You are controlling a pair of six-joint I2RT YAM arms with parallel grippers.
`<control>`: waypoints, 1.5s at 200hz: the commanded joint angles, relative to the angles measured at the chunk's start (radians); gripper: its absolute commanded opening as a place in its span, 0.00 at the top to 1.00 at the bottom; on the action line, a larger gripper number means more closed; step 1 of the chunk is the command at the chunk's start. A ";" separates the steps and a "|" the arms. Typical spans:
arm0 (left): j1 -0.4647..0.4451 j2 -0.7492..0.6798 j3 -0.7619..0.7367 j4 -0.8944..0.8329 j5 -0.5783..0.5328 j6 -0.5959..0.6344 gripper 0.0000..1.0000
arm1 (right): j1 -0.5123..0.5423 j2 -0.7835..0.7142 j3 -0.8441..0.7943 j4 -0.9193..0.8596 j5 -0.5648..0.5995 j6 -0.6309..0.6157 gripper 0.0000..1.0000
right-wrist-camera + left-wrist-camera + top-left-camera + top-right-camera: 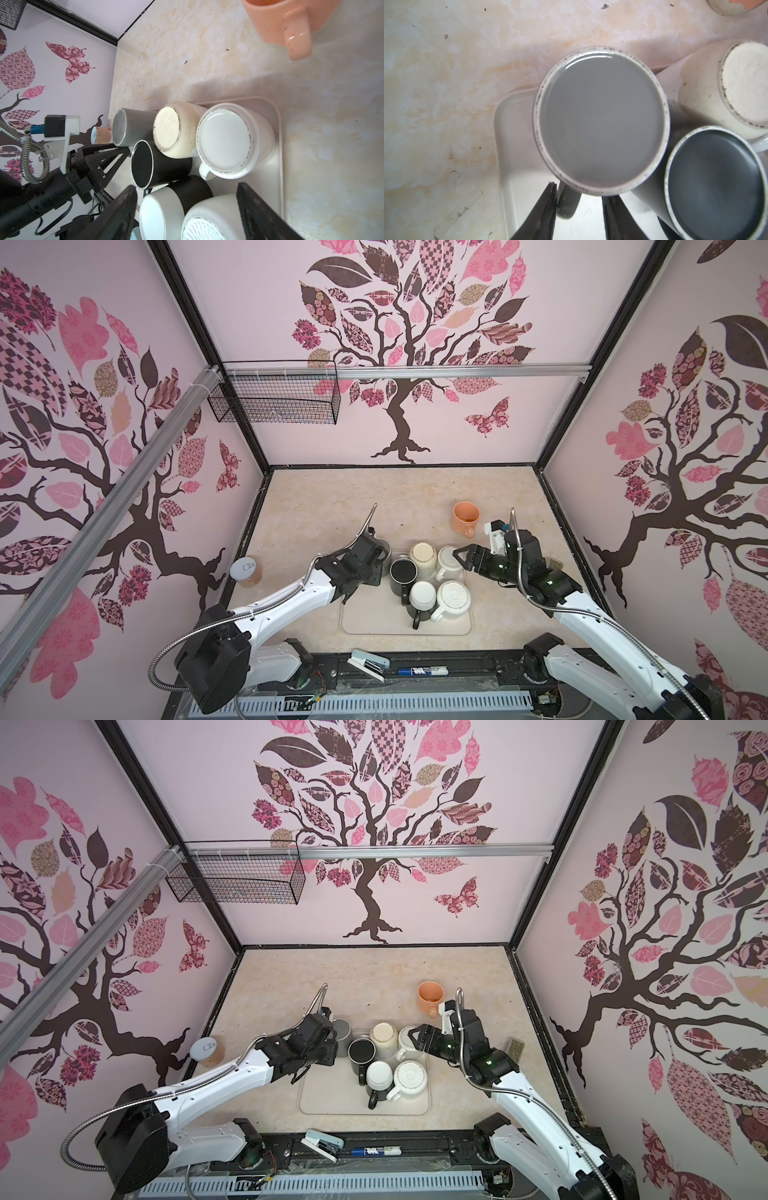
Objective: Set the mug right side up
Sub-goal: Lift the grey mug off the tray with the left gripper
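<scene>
grey mug (600,120) sits upside down, base up, in the back left corner of the tray (512,124); in the top left view it is mostly hidden under the left wrist, in the top right view most of it shows; its handle (568,205) points back toward the left gripper (579,193).

left gripper is part open, jaws straddling the handle; in the left wrist view one finger sits right against the handle, the other stands clear of it with a gap; so not clamped on it, mug not lifted.

neighbours on the tray, all inverted: black mug (403,572) just beside the grey one, looks to be touching it; cream mug (423,558) behind the black one, leaning a bit; white mug (446,562) at back right; front row holds a black mug with white base (422,595) and a white mug with ribbed base (455,597), close together.

right gripper (459,558) hovers over the back-right white mug, jaws wide apart, holding nothing; the right wrist view shows its two fingers (124,207) well apart, above the front-row mugs.

off the tray: orange mug (466,516) stands upright on the table (332,506), behind the right gripper, handle toward the front; lidded jar (246,571) stands at the table's left edge, well apart from the tray.
</scene>
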 commanded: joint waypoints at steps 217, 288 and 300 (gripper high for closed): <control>-0.004 0.141 0.046 0.104 -0.090 0.084 0.83 | 0.000 -0.028 -0.007 -0.001 0.027 -0.004 0.21; -0.006 0.133 0.047 0.065 -0.141 0.091 1.00 | 0.000 -0.033 -0.023 0.017 0.008 0.017 0.21; -0.005 0.129 0.055 0.035 -0.191 0.076 1.00 | 0.000 -0.036 -0.023 0.017 0.005 0.023 0.22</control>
